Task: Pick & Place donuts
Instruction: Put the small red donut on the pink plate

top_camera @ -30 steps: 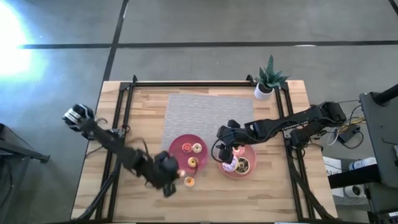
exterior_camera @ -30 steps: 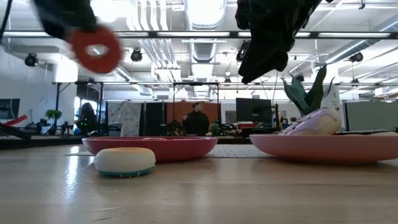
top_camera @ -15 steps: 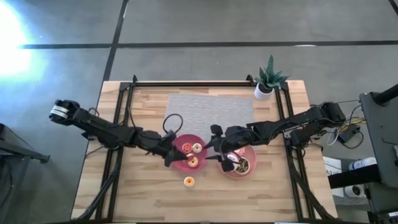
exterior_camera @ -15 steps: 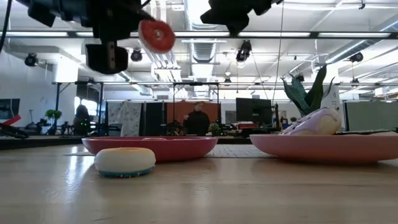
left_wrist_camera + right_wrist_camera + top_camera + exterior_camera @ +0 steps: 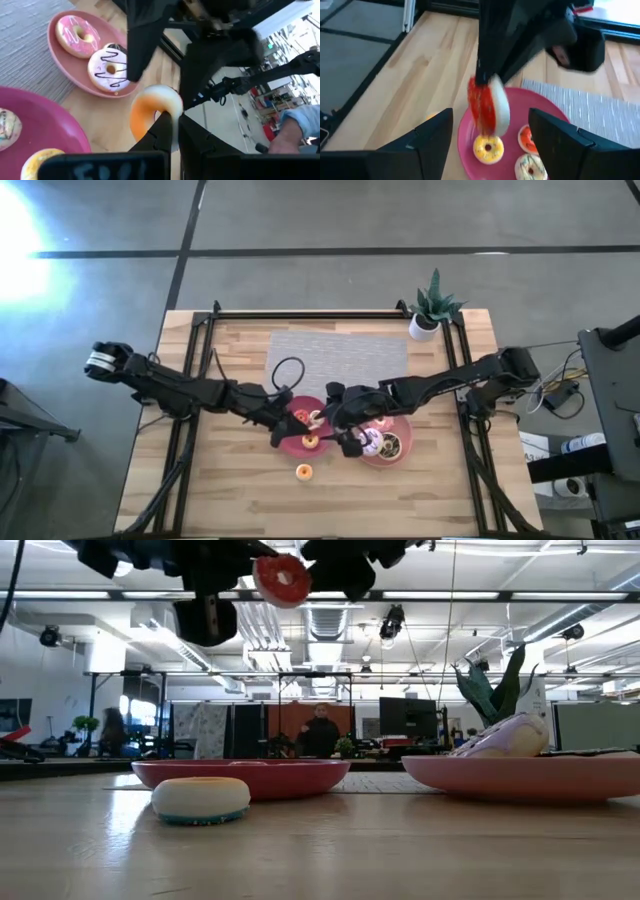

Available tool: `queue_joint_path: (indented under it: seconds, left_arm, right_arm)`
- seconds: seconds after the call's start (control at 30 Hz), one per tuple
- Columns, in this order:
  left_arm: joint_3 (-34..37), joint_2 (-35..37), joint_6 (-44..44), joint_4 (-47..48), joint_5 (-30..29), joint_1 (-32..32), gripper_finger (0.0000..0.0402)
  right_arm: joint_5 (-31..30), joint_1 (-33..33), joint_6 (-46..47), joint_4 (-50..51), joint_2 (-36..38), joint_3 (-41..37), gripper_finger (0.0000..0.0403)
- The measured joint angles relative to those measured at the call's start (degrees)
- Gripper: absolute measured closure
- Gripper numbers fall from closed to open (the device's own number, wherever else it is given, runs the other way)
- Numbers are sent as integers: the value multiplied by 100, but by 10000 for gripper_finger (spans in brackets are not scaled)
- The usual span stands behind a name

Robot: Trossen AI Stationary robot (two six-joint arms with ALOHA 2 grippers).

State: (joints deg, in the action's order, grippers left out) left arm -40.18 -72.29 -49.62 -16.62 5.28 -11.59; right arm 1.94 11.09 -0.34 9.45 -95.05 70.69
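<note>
My left gripper [image 5: 283, 423] is shut on a red-iced donut with a white base [image 5: 488, 107], high above the left pink plate [image 5: 285, 442]. That plate holds a red [image 5: 298, 417], a pale sprinkled [image 5: 316, 418] and a yellow donut [image 5: 310, 441]. My right gripper [image 5: 341, 434] hangs open and empty between the two plates, facing the held donut. The right pink plate [image 5: 400, 452] holds a pink donut [image 5: 75, 31] and a white, brown-drizzled one [image 5: 109, 68]. An orange donut [image 5: 304, 472] lies flat on the table. My left gripper pinches the red-iced donut at its rim [image 5: 159, 131] between its two fingers [image 5: 192, 142]. In the right wrist view the fingers come at it from above, at its upper rim [image 5: 486, 80]. The donut stands on edge below them, lifted clear above the left plate.
A grey mat [image 5: 335, 355] lies behind the plates and a potted plant [image 5: 432, 310] stands at the far right corner. Bare wood lies along the near edge around the orange donut. A person [image 5: 318, 735] stands far off in the room.
My left gripper has gone from near the table's near edge up and toward the far right, carrying the red-iced donut to above the left plate. My right gripper has gone left from over the right plate toward the left plate.
</note>
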Motion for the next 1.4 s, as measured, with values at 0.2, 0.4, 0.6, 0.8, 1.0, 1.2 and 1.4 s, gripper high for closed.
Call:
queue_joint_path:
  seconds: [0.2,0.4,0.6,0.8,1.0,1.2,1.4]
  left_arm:
    - [-70,-112,4,14,139,4,401]
    - [-91,-75,122,4,125,4,401]
    - [-92,-75,150,282,48,4,401]
    - [-94,-51,-166,981,-343,6,391]
    - [-76,222,-295,2300,-1044,-29,327]
    - [-163,1000,-303,3563,-2542,-359,280]
    - [-189,1708,-347,3921,-3368,-718,274]
  right_arm:
    - [2,-10,1,242,-164,225,169]
    - [10,-37,20,272,-324,311,211]
    - [149,-103,252,239,-457,352,280]
    - [168,-194,590,256,-705,438,369]
    - [428,-323,1519,369,-945,474,387]
    - [765,-522,2710,330,-1511,675,386]
    - [1438,-625,3238,467,-2380,1516,368]
